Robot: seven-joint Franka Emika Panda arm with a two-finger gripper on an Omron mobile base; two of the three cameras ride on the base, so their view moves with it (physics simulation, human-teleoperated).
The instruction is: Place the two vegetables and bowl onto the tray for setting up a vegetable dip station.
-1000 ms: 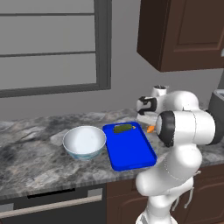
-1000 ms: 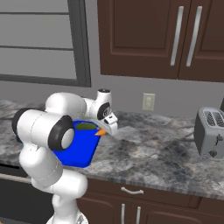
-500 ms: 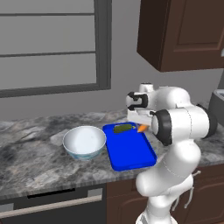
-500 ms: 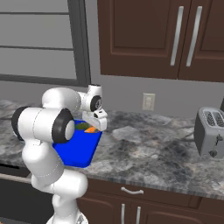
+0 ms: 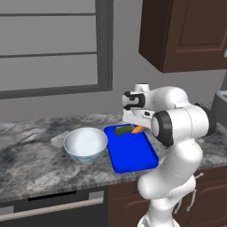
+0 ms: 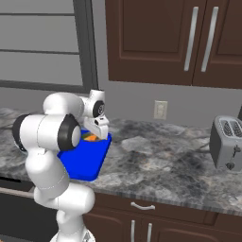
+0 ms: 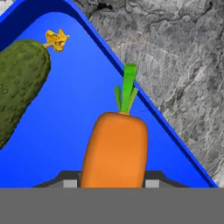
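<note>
While the gripper (image 7: 112, 183) grips the carrot (image 7: 115, 148) between its closed fingers, it hangs over the blue tray's (image 5: 133, 153) far end.
Cucumber (image 7: 19, 89) lies on the tray near that far edge; the bowl (image 5: 85, 144) sits on the counter (image 5: 35, 164) just beside the tray's long side.

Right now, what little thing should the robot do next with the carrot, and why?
Probably lower the carrot a little and let go. The gripper holds it over the blue tray, beside the cucumber already lying there. The bowl comes after.
</note>
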